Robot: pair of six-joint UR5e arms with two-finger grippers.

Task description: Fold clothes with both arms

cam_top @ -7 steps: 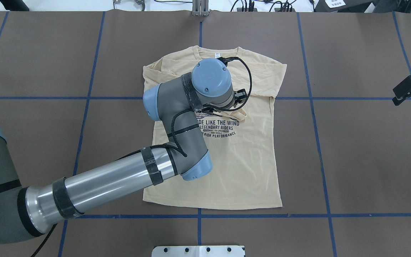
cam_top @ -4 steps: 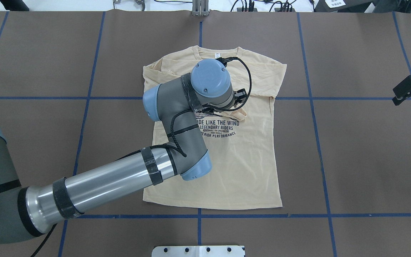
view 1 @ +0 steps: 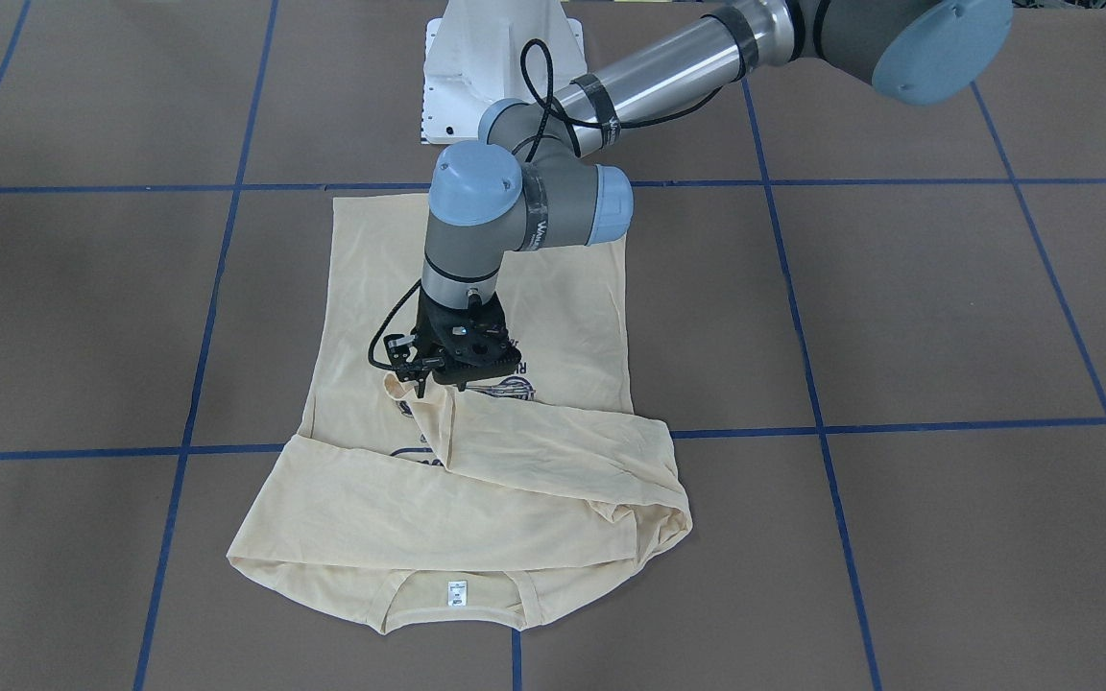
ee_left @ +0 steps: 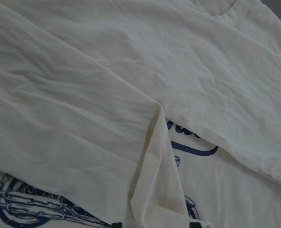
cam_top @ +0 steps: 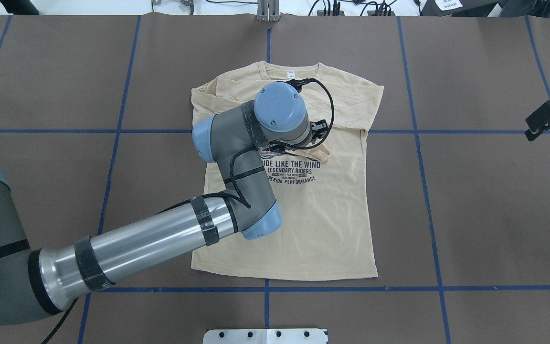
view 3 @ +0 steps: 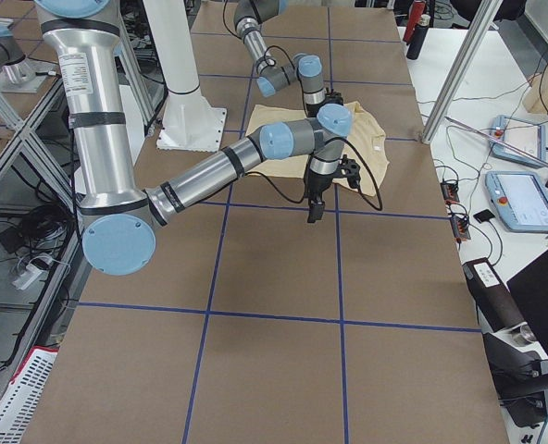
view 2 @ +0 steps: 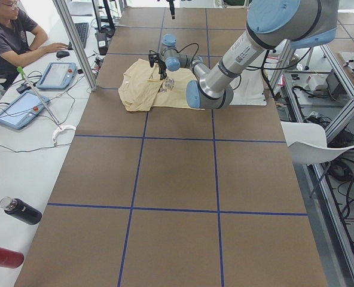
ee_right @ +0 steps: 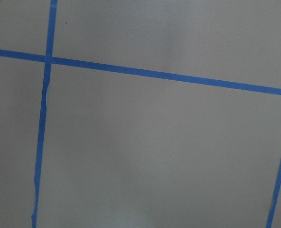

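Shirt [cam_top: 322,224]: pale cream-yellow knit, one item; lies flat and front up near the middle of the brown table [cam_top: 494,215], neck on the far side from my base, hem on the near side; small white neck label [cam_top: 290,74] showing inside the collar; navy print [cam_top: 294,172] on the chest, partly covered.

Sleeve [view 1: 553,446], on my left side: folded in across the chest at a slant; its cuff [cam_top: 322,154] rests on the upper part of the print.

Left arm [cam_top: 151,243]: reaches out over the shirt, wrist pointing down above the chest.

Left gripper [view 1: 436,384]: low over the cuff end of the folded sleeve; in my left wrist view two dark fingertips [ee_left: 193,224] show at the bottom edge, set apart, with the narrow end of the sleeve lying between them; my jaws stand partly spread, closed on nothing; whether a pad touches the cloth I cannot tell.

Right arm [view 3: 209,171]: out to my right, well clear of the shirt.

Right gripper [cam_top: 549,118]: above bare table near the right edge of the overhead view; its wrist view shows only brown surface and blue tape lines [ee_right: 154,75]; these jaws are spread fully open; nothing seen in them.
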